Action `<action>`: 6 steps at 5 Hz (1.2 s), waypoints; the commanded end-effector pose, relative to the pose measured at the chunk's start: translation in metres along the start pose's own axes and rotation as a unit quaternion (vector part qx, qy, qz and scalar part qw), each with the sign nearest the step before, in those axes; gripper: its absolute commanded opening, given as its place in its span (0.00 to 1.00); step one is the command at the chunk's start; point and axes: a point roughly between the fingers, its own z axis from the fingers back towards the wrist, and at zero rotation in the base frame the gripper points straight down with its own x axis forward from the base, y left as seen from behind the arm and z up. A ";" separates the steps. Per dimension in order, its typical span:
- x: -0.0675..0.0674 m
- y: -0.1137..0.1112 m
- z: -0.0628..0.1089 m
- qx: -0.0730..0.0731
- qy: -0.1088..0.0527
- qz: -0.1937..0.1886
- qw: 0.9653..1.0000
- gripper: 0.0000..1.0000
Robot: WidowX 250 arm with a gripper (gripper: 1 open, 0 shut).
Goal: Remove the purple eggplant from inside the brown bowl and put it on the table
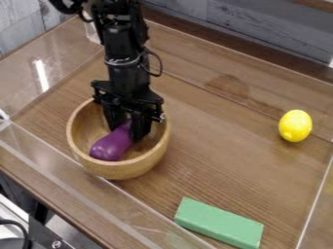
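Lying inside the round light-brown wooden bowl [93, 161], the glossy purple teardrop-shaped eggplant [115, 145] had its upper end hidden under the black gripper [129, 119]. How far the jaws stood open, or whether they gripped it, could not be told.

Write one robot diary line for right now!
gripper: at eggplant | eggplant: inside wooden bowl | lemon: on table
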 end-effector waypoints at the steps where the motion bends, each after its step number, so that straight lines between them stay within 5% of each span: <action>1: 0.009 0.003 0.022 0.006 -0.040 0.005 0.999 0.00; 6: 0.005 -0.001 0.032 -0.005 -0.035 0.020 0.999 0.00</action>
